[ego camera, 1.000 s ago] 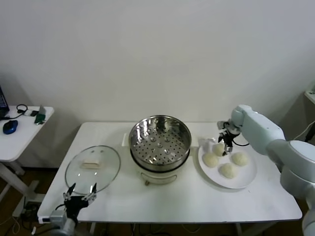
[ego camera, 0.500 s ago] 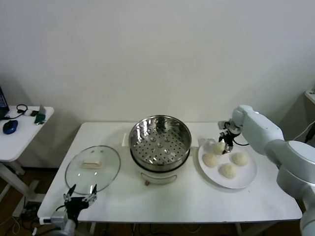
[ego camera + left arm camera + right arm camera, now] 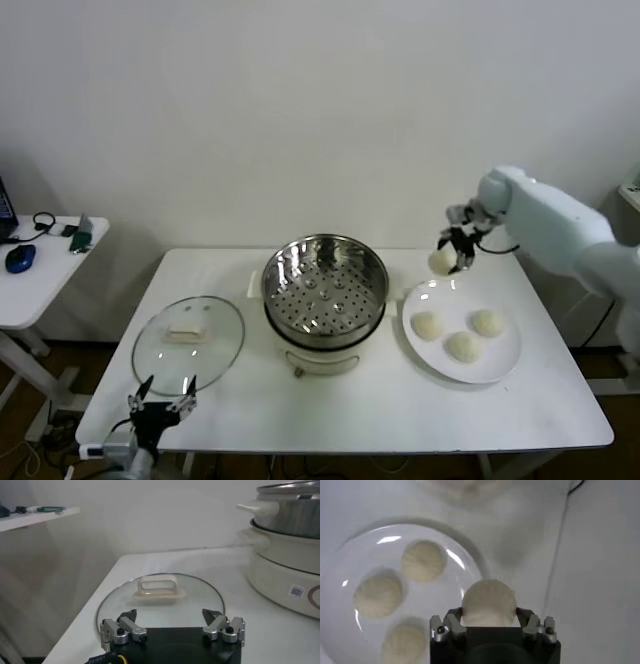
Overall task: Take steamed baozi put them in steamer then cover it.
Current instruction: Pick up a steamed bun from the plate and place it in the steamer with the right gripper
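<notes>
The right gripper grips one baozi above the plate; the left gripper waits open near the cover.

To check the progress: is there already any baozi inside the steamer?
No: in the head view the steamer shows only its bare perforated floor, and the right tool holds one baozi above the plate.

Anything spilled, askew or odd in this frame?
Nothing stands out. The right gripper holds one baozi above the plate; three buns remain there. The steamer is empty, the cover flat on the table.
</notes>
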Motion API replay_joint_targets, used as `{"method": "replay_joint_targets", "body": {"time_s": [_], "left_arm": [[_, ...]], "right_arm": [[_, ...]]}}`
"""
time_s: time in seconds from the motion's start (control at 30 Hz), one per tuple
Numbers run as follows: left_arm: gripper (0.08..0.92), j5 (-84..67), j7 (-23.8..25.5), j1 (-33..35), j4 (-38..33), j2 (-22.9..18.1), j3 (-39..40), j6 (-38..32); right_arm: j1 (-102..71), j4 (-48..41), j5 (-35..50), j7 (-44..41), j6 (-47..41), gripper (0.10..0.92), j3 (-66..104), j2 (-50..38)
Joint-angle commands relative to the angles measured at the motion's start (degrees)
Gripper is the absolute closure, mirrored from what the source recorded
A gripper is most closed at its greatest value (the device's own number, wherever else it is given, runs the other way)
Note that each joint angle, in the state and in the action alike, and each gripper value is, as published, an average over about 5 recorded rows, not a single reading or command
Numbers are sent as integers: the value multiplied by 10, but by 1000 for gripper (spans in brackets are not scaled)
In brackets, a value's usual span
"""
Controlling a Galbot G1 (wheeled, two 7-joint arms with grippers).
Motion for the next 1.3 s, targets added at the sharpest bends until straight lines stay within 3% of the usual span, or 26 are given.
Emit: {"method": "replay_joint_targets", "body": {"time_s": [0.03,0.23,0.4,0.57,1.03,1.3], "left_arm": [[177,3,0,2,-7,0,0,2],[177,8,0,1,-15,-3,1,6],[177,10,1,-1,-25,-5,-1,9],[177,10,1,-4,-43,-5,-7,8],[177,4,1,-7,-50,-4,-17,3],[177,-2,1,-10,-39,0,-23,1]], "right_arm": [[196,180,88,-13,31,304,-111,-29],[265,315,77,-7,74,304,-132,10],[233,336,12,18,112,306,-158,75],[137,270,-66,45,131,304,-146,131],[-82,-18,-241,110,210,309,-37,252],[-116,-93,-247,121,226,305,-22,287]]}}
